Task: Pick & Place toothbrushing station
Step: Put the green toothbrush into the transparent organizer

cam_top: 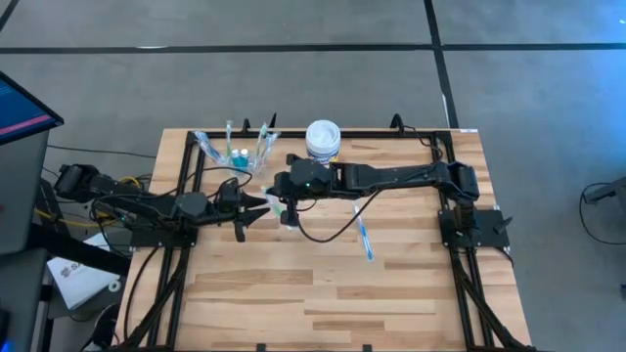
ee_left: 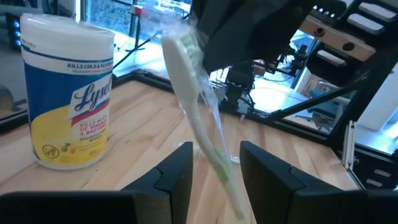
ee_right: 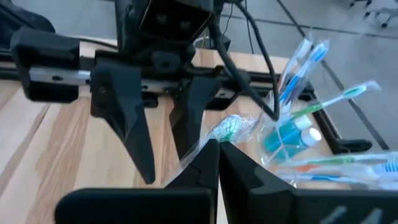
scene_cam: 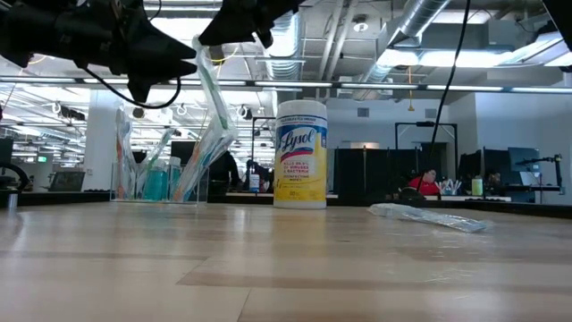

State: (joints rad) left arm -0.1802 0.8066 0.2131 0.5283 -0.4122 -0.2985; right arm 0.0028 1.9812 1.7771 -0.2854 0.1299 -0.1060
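1. My right gripper (ee_right: 217,149), fingers pressed together, pinches a wrapped green toothbrush (ee_left: 199,118) by its head end, in the air beside the Lysol tub (cam_top: 323,140).
2. My left gripper (ee_left: 214,168) stands spread, one finger on each side of the hanging toothbrush, not closed on it.
3. The clear cup (cam_top: 238,154), holding brushes and small mouthwash bottles, sits near the tub.
4. Another wrapped toothbrush (cam_top: 364,238) lies on the table (cam_top: 293,293), apart from the tub.
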